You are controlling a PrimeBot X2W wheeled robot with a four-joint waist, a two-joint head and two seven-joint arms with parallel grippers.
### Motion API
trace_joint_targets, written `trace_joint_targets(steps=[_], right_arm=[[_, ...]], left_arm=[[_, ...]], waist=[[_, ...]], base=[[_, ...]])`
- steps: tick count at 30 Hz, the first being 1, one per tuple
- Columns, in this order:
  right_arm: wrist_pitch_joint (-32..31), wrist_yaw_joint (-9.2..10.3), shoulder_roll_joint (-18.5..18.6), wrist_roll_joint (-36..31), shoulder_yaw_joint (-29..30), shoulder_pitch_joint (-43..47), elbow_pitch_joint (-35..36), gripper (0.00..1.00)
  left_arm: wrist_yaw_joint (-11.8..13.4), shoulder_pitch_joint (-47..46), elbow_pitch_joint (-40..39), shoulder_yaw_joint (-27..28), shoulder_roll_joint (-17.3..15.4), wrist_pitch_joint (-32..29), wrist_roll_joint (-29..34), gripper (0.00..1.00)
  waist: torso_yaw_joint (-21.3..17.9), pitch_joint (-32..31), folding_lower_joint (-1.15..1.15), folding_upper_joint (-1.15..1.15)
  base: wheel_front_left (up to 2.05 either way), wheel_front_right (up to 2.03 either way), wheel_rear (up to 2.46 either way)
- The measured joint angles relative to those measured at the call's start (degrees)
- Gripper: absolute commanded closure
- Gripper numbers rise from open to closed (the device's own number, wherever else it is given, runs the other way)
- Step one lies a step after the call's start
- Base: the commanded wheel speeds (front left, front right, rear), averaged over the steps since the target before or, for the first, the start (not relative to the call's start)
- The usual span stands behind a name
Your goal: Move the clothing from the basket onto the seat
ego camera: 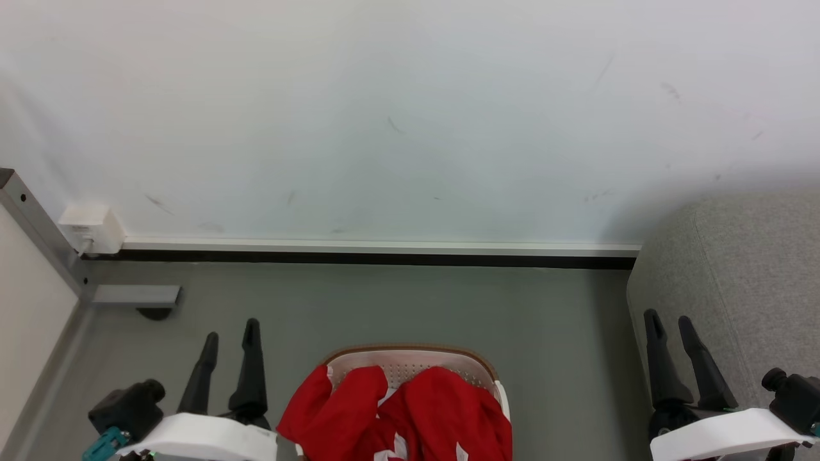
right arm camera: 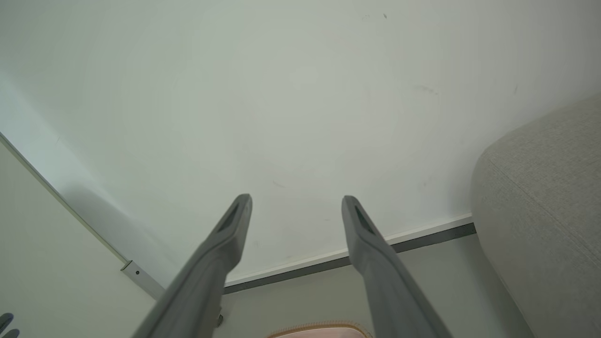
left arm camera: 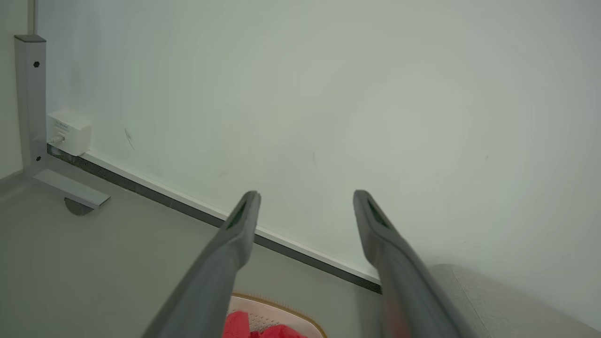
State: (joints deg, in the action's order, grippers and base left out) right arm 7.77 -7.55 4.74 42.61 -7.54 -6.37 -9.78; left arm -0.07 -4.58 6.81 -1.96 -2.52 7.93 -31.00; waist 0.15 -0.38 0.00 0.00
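Red clothing (ego camera: 410, 413) with white patches is heaped in the white basket (ego camera: 477, 368), which has a brown rim and stands on the floor at the bottom centre of the head view. The grey seat (ego camera: 743, 288) rises at the right. My left gripper (ego camera: 230, 334) is open and empty, to the left of the basket. My right gripper (ego camera: 669, 322) is open and empty, in front of the seat's near side. The left wrist view looks past my left gripper (left arm camera: 305, 195) at the clothing (left arm camera: 256, 328), the basket (left arm camera: 286, 314) and the seat (left arm camera: 497, 305). The right wrist view has my right gripper (right arm camera: 296, 199), the seat (right arm camera: 544, 202) and the basket (right arm camera: 319, 328).
A white wall (ego camera: 410, 115) with a white-and-black skirting (ego camera: 384, 253) closes the far side. A grey metal post (ego camera: 38, 230) with a foot (ego camera: 138, 298) and a small white box (ego camera: 90, 227) stand at the left. Grey floor (ego camera: 410, 307) lies between wall and basket.
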Motion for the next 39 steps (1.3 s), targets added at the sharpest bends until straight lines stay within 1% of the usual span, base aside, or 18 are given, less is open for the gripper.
trace_joint_targets(steps=[6,13,27,33,36,39], right_arm=[[1.0,0.00,-0.3,-3.9,-0.1,-0.1,-0.2,0.00],[1.9,0.00,-0.6,-7.9,0.1,-0.1,-1.6,0.00],[3.9,0.00,-0.9,-13.8,-0.6,-0.8,-3.2,0.00],[4.4,0.00,-1.0,-15.1,-0.5,-0.9,-3.0,0.00],[4.8,0.00,-1.0,-16.3,-0.4,-0.9,-2.9,0.00],[5.0,0.00,-1.0,-17.1,-0.2,-0.9,-2.8,0.00]], left_arm=[[1.2,0.4,0.1,-0.5,-0.2,0.7,4.4,0.00],[1.6,0.5,0.6,-0.8,-0.3,1.7,8.2,0.00],[1.6,0.5,1.8,-1.7,-0.7,3.7,15.3,0.00],[1.6,0.4,2.1,-1.7,-0.7,4.3,17.1,0.00],[1.5,0.4,2.2,-1.6,-0.7,4.6,19.3,0.00],[1.6,0.4,2.1,-1.7,-0.7,4.8,20.2,0.00]], waist=[[-0.1,-0.1,0.00,0.00],[-0.1,-0.3,0.00,0.00],[-0.1,-0.3,0.00,0.00],[-0.1,-0.2,0.00,0.00],[-0.1,-0.2,0.00,0.00],[-0.1,-0.2,0.00,0.00]], base=[[0.00,0.00,0.00],[0.00,0.00,0.00],[0.00,0.00,0.00],[0.00,0.00,0.00],[0.00,0.00,0.00],[0.00,0.00,0.00]])
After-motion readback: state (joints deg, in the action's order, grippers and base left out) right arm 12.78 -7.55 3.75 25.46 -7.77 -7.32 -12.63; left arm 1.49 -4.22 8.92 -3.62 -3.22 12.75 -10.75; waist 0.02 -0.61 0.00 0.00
